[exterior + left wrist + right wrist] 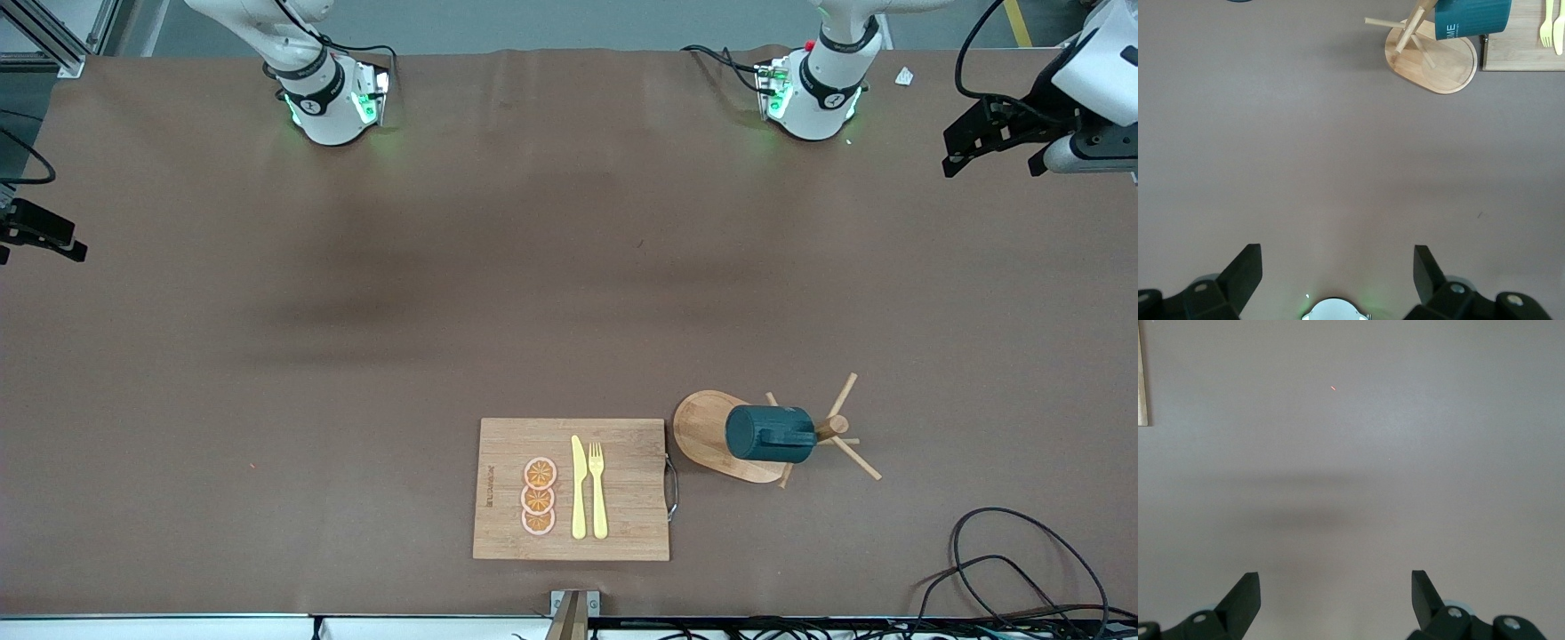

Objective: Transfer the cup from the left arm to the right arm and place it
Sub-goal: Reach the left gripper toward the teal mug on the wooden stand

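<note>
The dark teal cup [769,433] hangs tilted on a peg of a wooden mug stand [707,436], beside the cutting board toward the left arm's end of the table. In the left wrist view the cup [1471,17] and the stand [1438,63] appear well away from the gripper. My left gripper [994,158] [1338,263] hovers open and empty over bare table in front of the left arm's base. My right gripper [40,244] [1336,587] waits open and empty over the right arm's end, with bare brown table under it.
A bamboo cutting board [622,489] near the front edge carries three orange slices [539,496], a yellow knife [579,489] and a yellow fork [597,489]. Black cables [1022,569] loop at the front corner near the left arm's end. Both arm bases [329,98] [813,89] stand along the back.
</note>
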